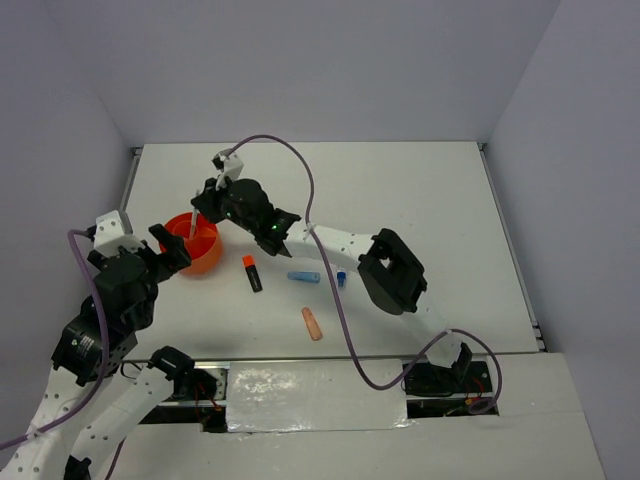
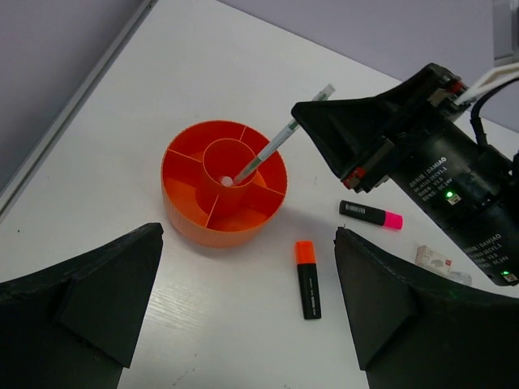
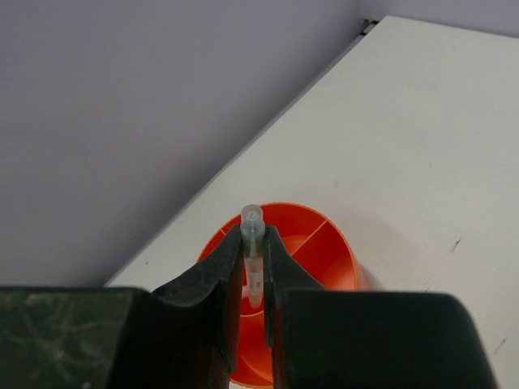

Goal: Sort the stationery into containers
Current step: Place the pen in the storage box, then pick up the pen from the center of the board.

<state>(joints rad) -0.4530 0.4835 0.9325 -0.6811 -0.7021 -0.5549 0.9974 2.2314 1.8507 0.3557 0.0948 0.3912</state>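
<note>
Closest to the arm bases, the peach eraser (image 1: 312, 323) lies by itself on the white tabletop (image 1: 420, 200), well apart from everything else. A bit further out there's a loose row. The orange-capped highlighter (image 2: 306, 284) lies flat with its cap pointing away from the bases. To its right are a blue marker (image 1: 303, 277) and a smaller blue bit (image 1: 341, 279) that's half tucked under the right arm. The left gripper (image 2: 247, 251) sits on the near left side of the orange tub (image 2: 195, 219) with its jaws spread as wide as they go and nothing between them, so it's just hanging there empty. The pink-capped highlighter (image 2: 371, 214) lies flat off to the tub's right, with a small white block (image 2: 438, 259) near it that's partly hidden by the right arm. The tub itself stands upright over on the left side of the tabletop, and you can see its dividers and the round well in the middle. Above it, the right gripper (image 3: 254, 243) is pinched tight on a thin grey pen (image 2: 280, 142). The pen is tilted, its top end sticks out past the fingers, and its lower tip reaches down into that centre well.
</note>
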